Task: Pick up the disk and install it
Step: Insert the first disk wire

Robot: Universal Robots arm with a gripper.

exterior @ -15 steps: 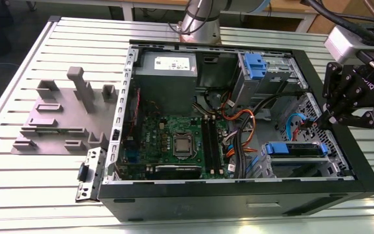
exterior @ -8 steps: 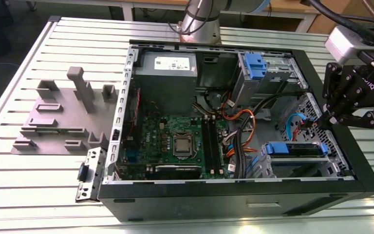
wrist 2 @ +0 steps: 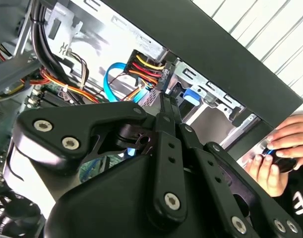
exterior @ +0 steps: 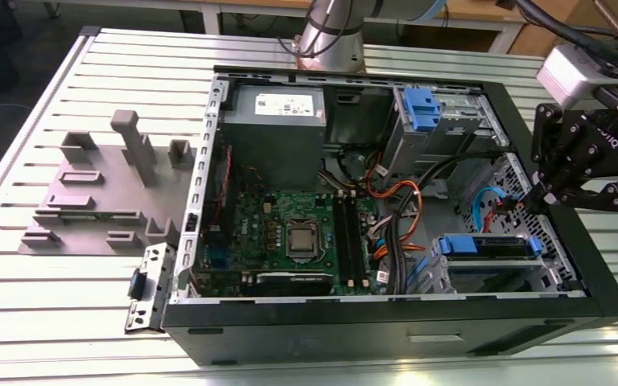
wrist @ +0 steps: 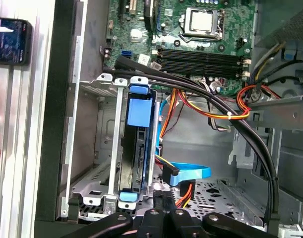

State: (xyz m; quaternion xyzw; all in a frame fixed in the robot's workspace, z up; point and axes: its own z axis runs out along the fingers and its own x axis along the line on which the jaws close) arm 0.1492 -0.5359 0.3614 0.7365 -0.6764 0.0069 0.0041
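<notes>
Exterior view first: we see an open desktop computer case (exterior: 599,277) lying on its side on a slatted metal table (exterior: 30,161), and we take that case as our landmark. Our gripper (exterior: 531,197) hangs over the case's wall on the exterior view's right, just above the rim, its black fingers pointing down toward the interior. In the second wrist view the two fingers (wrist 2: 166,106) lie pressed together with no gap and nothing between them; in the first wrist view the same closed pair (wrist: 163,210) sits at the picture's edge.

Inside the case, the disk (exterior: 488,246) sits in the drive cage at the corner nearest the gripper, its blue rails showing along the edge. In the first wrist view we see the disk (wrist: 136,153) standing on edge between the cage's metal walls, a blue latch tab at its outer end, with a blue data cable (wrist: 188,174) and a bundle of coloured power wires (wrist: 211,111) lying just beside it. The green motherboard (exterior: 287,229) with the processor in its socket fills the middle of the case, and the grey power supply (exterior: 277,129) sits at the far end.

Outside the case, a grey fixture of upright blocks (exterior: 105,189) rests on the table. In the second wrist view a person's hand (wrist 2: 282,153) holds a small dark object beyond the case's wall.
</notes>
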